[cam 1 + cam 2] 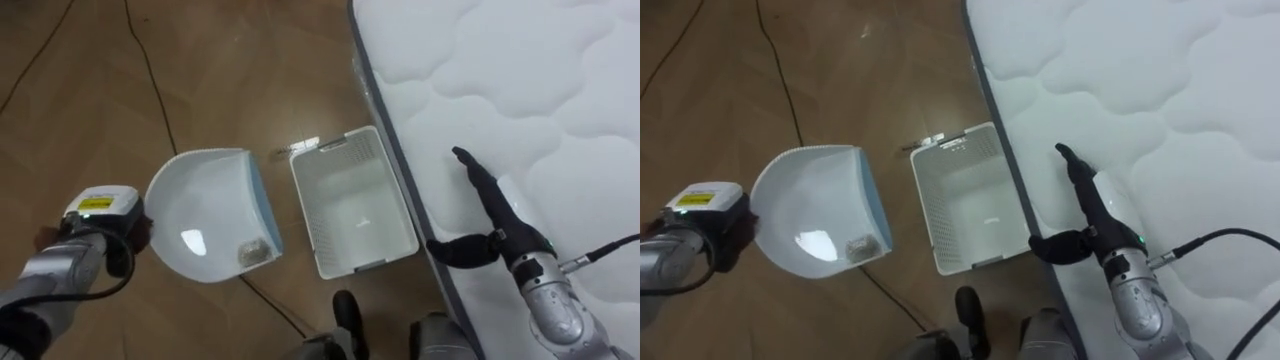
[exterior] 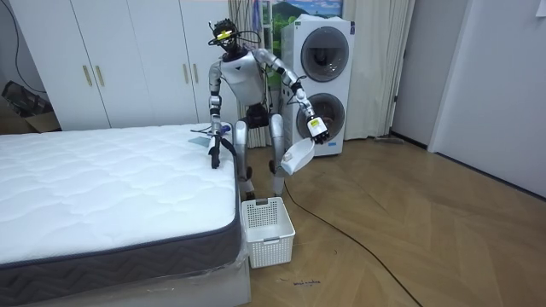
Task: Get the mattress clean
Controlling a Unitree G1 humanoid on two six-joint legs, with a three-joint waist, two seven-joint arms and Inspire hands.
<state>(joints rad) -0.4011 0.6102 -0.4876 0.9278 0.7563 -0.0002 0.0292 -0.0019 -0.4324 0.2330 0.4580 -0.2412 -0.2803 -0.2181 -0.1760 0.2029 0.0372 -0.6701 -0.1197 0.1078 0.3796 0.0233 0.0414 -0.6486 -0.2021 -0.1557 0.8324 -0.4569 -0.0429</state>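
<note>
My left hand (image 1: 118, 245) is curled on the handle of a white dustpan (image 1: 205, 225) and holds it over the wooden floor, left of the bed. A small crumpled scrap (image 1: 250, 252) lies in the pan's lower corner. My right hand (image 1: 497, 215) is open, with dark fingers straight and thumb spread. It rests on the white quilted mattress (image 1: 520, 80) close to its near edge. A white slatted basket (image 1: 350, 200) stands on the floor between the pan and the bed. In the room view I stand upright at the bed's corner, with the dustpan (image 2: 294, 156) held out over the floor.
A small pale scrap (image 1: 302, 147) lies on the floor by the basket's far edge. The bed's grey side (image 2: 128, 251) runs along my right. Behind me stand stacked washing machines (image 2: 322, 77) and white wardrobes (image 2: 102, 60). Open wooden floor stretches to the room view's right.
</note>
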